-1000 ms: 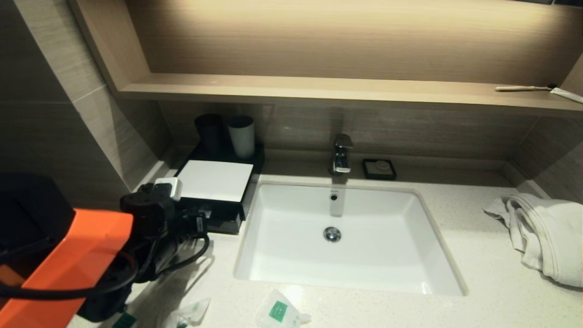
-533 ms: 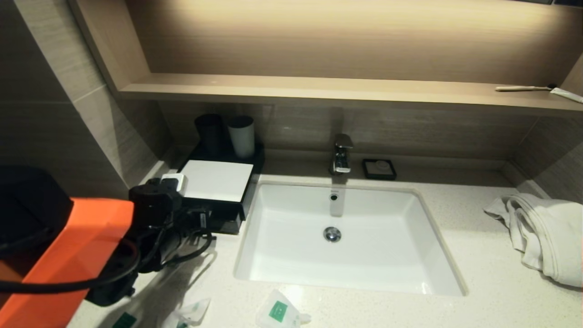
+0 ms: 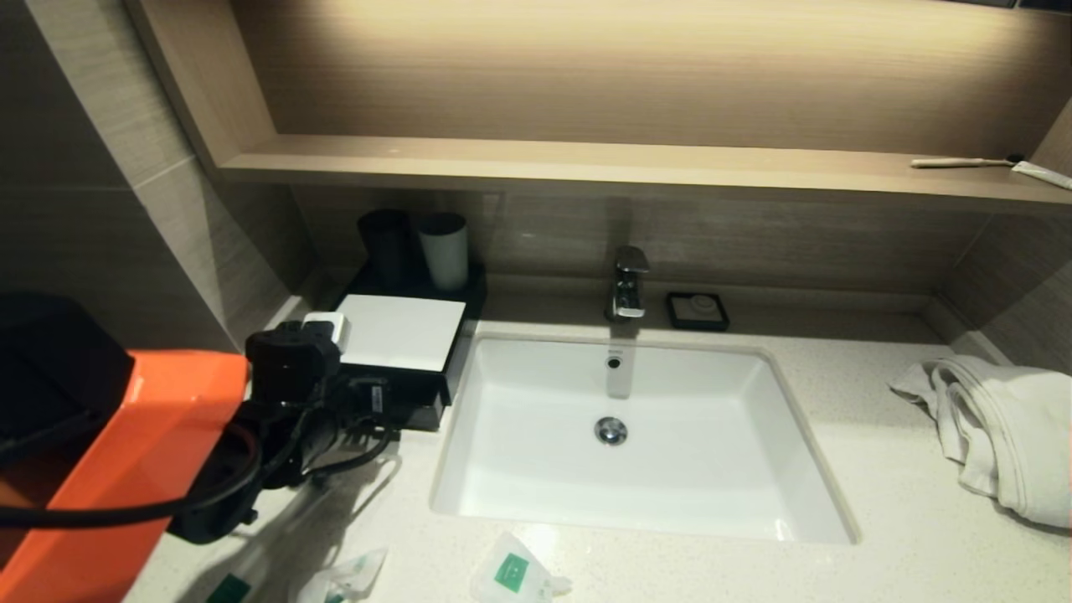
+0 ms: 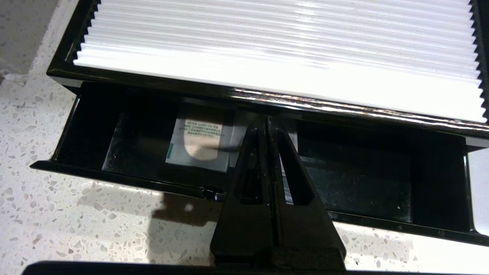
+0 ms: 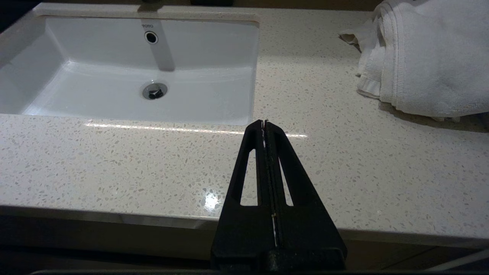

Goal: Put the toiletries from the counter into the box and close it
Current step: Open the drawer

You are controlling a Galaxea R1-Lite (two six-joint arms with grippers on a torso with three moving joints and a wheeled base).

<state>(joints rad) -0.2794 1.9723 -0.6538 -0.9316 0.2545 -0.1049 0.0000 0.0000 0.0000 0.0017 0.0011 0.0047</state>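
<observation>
The black box with a white ribbed top stands left of the sink, and its drawer is pulled open. A white sachet lies in the drawer, with another pale packet partly hidden behind my fingers. My left gripper is shut and empty, its tips over the open drawer just under the box's front edge. Three toiletry packets lie on the counter's front edge: one with a green square, a crumpled one and a green-marked one. My right gripper is shut and empty.
The white sink with its tap fills the middle. A black soap dish sits behind it, two cups behind the box, and a white towel at right. My right gripper hangs over the counter's front edge.
My left arm has moved forward and a little right toward the box, bringing the shut gripper over the open drawer. Nothing else has moved.
</observation>
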